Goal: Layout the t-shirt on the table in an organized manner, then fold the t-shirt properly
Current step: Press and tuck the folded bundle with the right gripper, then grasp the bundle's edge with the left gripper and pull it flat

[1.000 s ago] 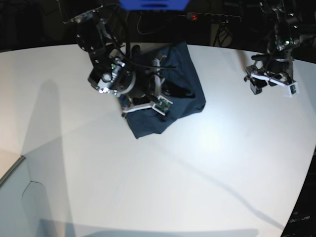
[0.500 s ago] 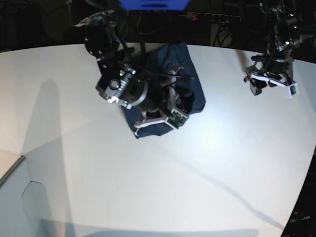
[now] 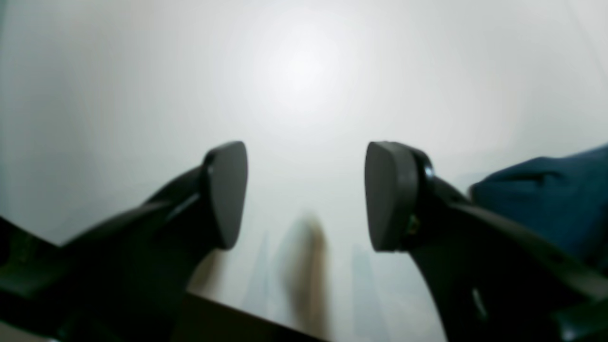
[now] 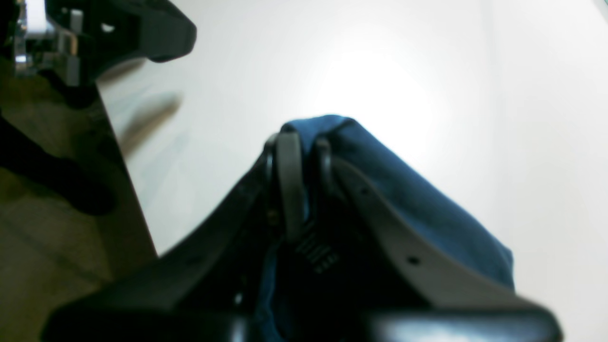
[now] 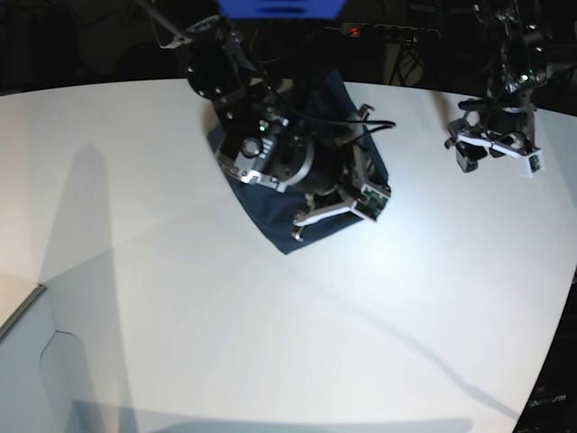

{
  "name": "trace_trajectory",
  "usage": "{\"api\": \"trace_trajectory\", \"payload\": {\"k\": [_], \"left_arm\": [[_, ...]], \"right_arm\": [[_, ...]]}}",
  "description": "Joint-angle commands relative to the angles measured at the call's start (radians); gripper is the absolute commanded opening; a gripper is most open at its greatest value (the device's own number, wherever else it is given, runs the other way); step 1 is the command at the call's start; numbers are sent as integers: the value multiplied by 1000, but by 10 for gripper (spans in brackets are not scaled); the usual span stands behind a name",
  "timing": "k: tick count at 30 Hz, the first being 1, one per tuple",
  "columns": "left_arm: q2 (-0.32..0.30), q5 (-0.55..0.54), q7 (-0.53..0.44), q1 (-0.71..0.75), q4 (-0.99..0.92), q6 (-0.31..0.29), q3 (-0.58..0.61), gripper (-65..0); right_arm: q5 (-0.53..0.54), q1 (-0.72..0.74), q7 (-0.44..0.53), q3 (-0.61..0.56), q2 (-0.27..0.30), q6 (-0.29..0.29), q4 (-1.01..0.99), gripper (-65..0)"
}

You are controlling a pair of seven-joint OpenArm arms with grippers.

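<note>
Right wrist view: right gripper (image 4: 304, 166) fingers clamp a fold of the dark navy cloth t-shirt (image 4: 418, 209), trailing lower right. Base view: left gripper (image 5: 491, 149), jaws apart, hangs upper right over the white table (image 5: 270, 343), well apart.

A bright blue panel (image 5: 279, 7) is hanging at the top edge of the base view, and only its lower part is showing. Just to its right, a long power strip (image 5: 383, 32) is lying in the dark background, and a small red light (image 5: 354, 32) is glowing on it. Thin dark cables (image 5: 410, 59) are running down below the strip. In the lower left corner, a pale grey-blue board (image 5: 36, 379) is standing with a thin dark line curving over its face. In the right wrist view, a brown floor (image 4: 42, 256) is showing on the left side, blurred.
</note>
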Motion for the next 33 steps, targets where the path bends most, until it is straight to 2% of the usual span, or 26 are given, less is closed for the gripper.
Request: {"api": "trace_trajectory", "payload": {"k": [1,8,11,16,18,22,27,30,33], "left_arm": [[-9,-4,-21,-3,15,0,-2,-271],[-9,-4,-21,0,15,0,-2,-271],[-9,-4,-21,0,15,0,-1,-271],[-9,-4,-21,0,15,0,1,-270],[-9,-4,-21,0,15,0,-1,-270],[6,-4,-21,17,19,0,2,-270],[89,-4,-21,65,70,0,2,-265],[164,-4,-21,100,136,0,5,-213],[210,-4,-21,142,207,0,64,-168]], "right_arm": [[16,13,30,-15,-15,12,16,-650],[16,28,23,-27,-19,12,15,-640],[16,30,21,-27,-19,12,-7,-536],[17,20,21,-62,-18,12,-11,-323],[17,10,27,-75,-15,12,-2,-276],[16,16,29,-9,5,12,32,-280],[16,16,27,131,30,12,72,-281],[16,11,30,191,45,12,76,-281],[16,5,30,237,70,12,73,-281]]}}
